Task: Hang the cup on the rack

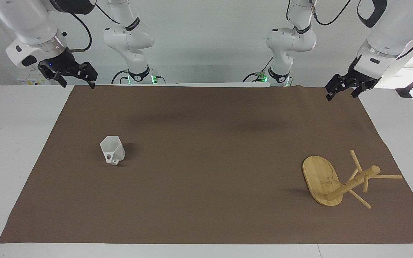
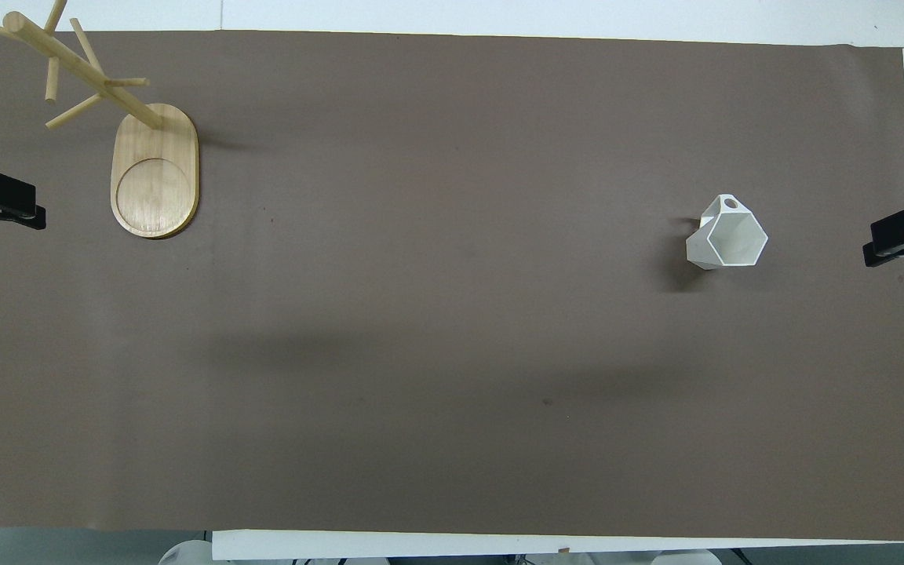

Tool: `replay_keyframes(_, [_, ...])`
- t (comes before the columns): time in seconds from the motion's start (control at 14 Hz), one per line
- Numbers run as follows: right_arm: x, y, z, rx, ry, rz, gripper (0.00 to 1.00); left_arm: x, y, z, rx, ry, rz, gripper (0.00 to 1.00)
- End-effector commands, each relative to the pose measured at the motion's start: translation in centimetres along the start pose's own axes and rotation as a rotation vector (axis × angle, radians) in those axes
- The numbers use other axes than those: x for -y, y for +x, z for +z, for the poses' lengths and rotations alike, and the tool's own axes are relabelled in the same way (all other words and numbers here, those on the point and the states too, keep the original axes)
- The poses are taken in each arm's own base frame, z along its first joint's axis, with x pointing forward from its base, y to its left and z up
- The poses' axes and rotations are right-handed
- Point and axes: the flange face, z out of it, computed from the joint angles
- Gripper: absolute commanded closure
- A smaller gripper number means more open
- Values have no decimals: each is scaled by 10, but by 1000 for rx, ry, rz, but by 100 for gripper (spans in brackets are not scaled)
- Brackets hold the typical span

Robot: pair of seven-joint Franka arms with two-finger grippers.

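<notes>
The white faceted cup (image 1: 112, 149) stands upright on the brown mat toward the right arm's end of the table, with its small handle on the side away from the robots; the overhead view shows its hexagonal rim (image 2: 727, 234). The bamboo rack (image 1: 321, 179) stands upright toward the left arm's end, its post and pegs at the farther end of its oval base (image 2: 155, 169). My right gripper (image 1: 77, 85) hangs open and empty, high over its end of the mat (image 2: 899, 243), apart from the cup. My left gripper (image 1: 341, 97) hangs open and empty, high over its end (image 2: 5, 212), apart from the rack.
A brown mat (image 1: 206, 143) covers most of the white table (image 1: 13, 143). Both arms wait raised near their bases.
</notes>
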Motion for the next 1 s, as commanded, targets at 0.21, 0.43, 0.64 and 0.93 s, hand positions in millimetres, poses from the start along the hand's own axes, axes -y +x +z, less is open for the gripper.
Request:
replay_keyframes(0.21, [-5, -4, -1, -14, -15, -5, 0, 2, -5, -3, -2, 17, 1, 0])
replay_keyframes(0.43, [-12, -6, 1, -2, 2, -6, 0, 2, -5, -3, -2, 17, 1, 0])
replay_keyframes(0.64, [-23, 3, -5, -87, -1, -390, 0, 2, -5, -3, -2, 17, 1, 0])
replay_keyframes(0.93, [-92, 18, 13, -166, 91, -739, 0, 2, -5, -3, -2, 17, 1, 0])
